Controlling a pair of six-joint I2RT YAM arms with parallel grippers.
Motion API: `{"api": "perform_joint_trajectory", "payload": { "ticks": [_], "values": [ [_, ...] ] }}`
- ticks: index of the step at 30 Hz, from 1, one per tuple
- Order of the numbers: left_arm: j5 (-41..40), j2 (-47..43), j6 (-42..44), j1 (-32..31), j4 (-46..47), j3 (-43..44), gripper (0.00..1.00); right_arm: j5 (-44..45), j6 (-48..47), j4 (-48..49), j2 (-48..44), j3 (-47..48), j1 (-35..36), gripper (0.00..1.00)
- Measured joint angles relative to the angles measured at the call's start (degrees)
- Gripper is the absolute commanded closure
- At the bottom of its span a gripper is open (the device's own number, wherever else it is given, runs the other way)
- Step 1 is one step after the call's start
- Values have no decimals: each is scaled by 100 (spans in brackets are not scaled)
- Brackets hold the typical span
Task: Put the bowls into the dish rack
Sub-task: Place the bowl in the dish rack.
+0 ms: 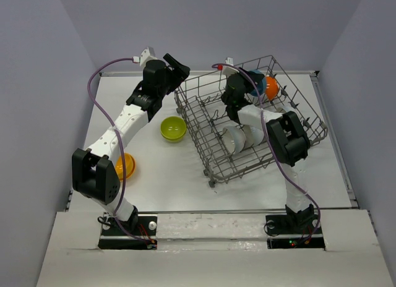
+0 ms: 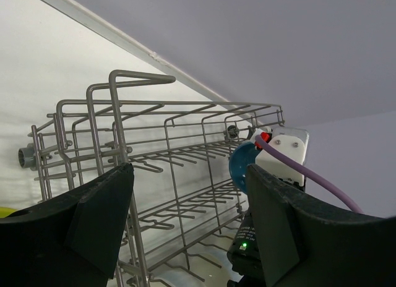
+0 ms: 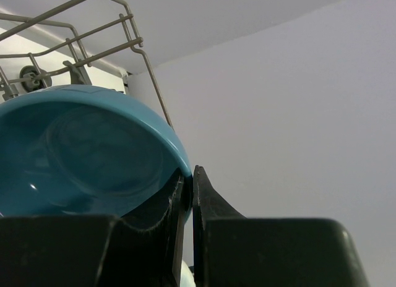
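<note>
Top external view shows the dish rack [image 1: 204, 114] standing askew on the right half of the table [image 1: 161, 175], already partly loaded. At least 3 white bowls [image 1: 234, 138] sit on edge among the tines along its near side, and an orange bowl [image 1: 271, 88] is lodged at its far right corner.

The blue bowl [image 1: 258, 83] is the one in hand. The right gripper [image 1: 242, 84] has its fingers pinched together on the rim, and the right wrist view shows the rim caught between the 2 black pads [image 3: 179, 197]. It holds the bowl inside the far end of the rack, just left of the orange one. From these views I cannot tell whether the bowl is seated between tines.

The left gripper [image 1: 177, 69] hangs at the rack's far left corner with its jaws wide apart and nothing between them (its wrist camera looks straight through the wire wall).

2 bowls wait outside the rack: a lime-green bowl [image 1: 173, 128] upright on the table just left of it, and a second orange bowl [image 1: 126, 166] farther left and nearer, beside the left arm. By my reckoning at least 4 are loaded, 1 is going in, and 2 are left.
</note>
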Motion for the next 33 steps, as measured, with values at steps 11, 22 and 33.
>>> {"api": "perform_joint_trajectory", "payload": {
  "ticks": [11, 22, 33],
  "values": [
    [0, 0, 0, 0, 0, 0, 18, 11, 114, 9, 9, 2, 0, 87],
    [0, 0, 0, 0, 0, 0, 18, 48, 647, -461, 9, 39, -11, 71],
    [0, 0, 0, 0, 2, 0, 18, 11, 1036, -964, 9, 39, -11, 64]
  ]
}}
